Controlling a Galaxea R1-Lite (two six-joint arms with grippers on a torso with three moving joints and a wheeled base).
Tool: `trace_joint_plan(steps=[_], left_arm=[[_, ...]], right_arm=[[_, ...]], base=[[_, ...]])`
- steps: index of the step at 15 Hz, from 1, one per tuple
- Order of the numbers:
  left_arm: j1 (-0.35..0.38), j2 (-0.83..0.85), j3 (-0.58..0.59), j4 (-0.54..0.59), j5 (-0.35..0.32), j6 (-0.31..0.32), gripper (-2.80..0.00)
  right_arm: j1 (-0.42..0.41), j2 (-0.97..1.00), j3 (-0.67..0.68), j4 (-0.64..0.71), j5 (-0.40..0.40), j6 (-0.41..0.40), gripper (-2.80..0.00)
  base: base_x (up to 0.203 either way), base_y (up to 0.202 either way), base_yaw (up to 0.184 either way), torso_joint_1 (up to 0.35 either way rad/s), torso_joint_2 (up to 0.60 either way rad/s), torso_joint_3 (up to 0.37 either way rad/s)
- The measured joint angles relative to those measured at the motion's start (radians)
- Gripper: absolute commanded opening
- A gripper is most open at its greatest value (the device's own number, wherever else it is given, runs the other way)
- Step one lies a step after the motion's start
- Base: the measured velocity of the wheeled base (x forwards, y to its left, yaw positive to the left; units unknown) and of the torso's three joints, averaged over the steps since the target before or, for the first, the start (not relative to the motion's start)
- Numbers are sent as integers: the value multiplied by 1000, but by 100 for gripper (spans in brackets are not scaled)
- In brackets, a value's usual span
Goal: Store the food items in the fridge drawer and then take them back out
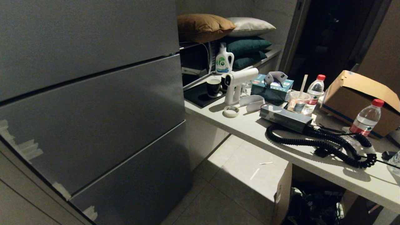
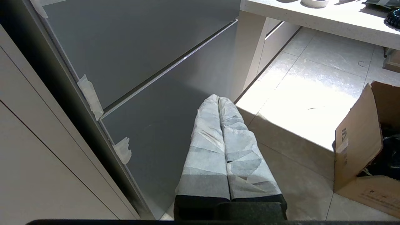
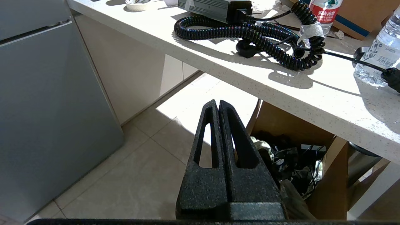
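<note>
I see the fridge drawer [image 1: 93, 125] pushed flush on the left, grey front w/ tape scraps at its left edge. No food in sight. Left gripper [image 2: 218, 99], tape-wrapped, fingers pressed together, empty, near the lower fridge panel [image 2: 162, 131]. Right gripper [image 3: 217, 102] also closed, empty, above floor by the counter [image 3: 281, 84].

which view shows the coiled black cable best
The right wrist view: the coiled black cable lies close and brightly lit on the counter. The head view shows it whole but dim. The left wrist view catches only a sliver.
</note>
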Motion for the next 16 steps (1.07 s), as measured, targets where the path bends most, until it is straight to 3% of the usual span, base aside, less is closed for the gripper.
trace_joint_plan(steps=[11, 16], left_arm=[[-1, 0, 0, 0, 0, 0, -280], [0, 0, 0, 0, 0, 0, -280]], right_arm=[[0, 1, 0, 0, 0, 0, -280], [-1, 1, 0, 0, 0, 0, -280]], base=[[0, 0, 0, 0, 0, 0], [0, 165, -1, 3, 0, 3]])
